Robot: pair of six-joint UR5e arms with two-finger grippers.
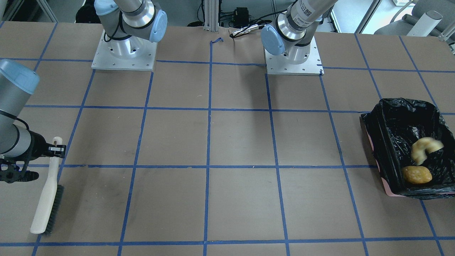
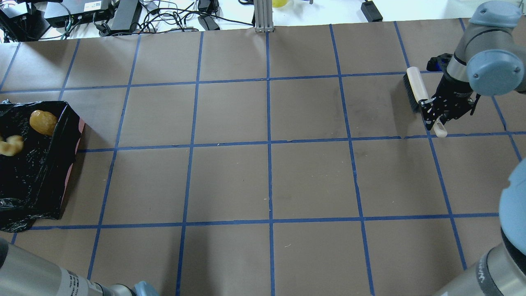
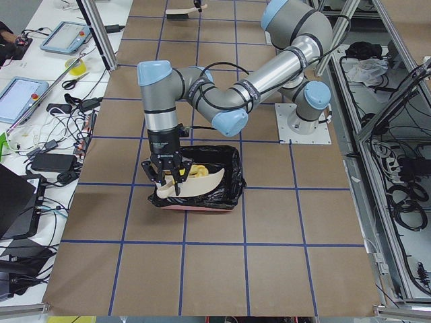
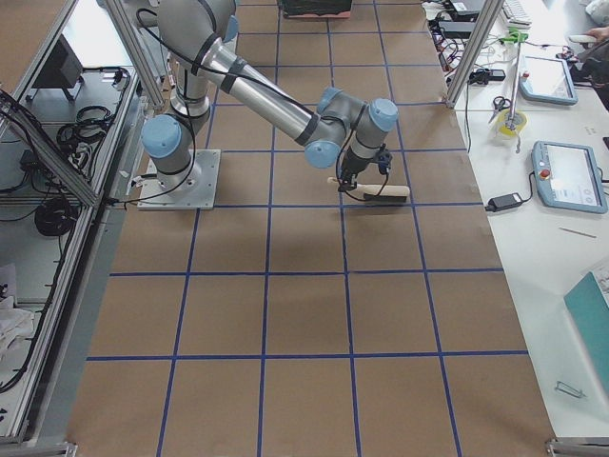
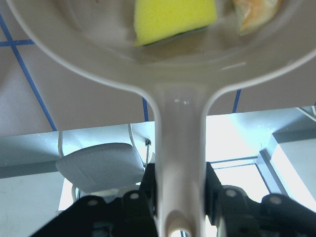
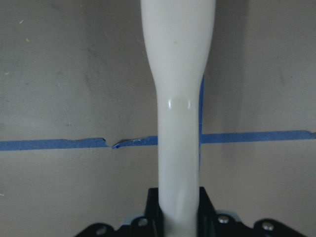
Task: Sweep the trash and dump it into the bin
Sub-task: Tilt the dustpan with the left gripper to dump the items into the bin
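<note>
The bin, lined with a black bag, stands at the table's end on my left; it also shows in the overhead view. Inside lie a bread roll and a croissant, the croissant blurred. My left gripper is shut on the handle of a beige dustpan, tilted over the bin. A yellow sponge block and a golden-brown piece sit at the pan's far edge. My right gripper is shut on the handle of a white brush, which lies low on the table.
Brown paper with a blue tape grid covers the table. The arm bases stand at the robot's side. Cables and power supplies lie beyond the far edge. The brush also shows in the front view.
</note>
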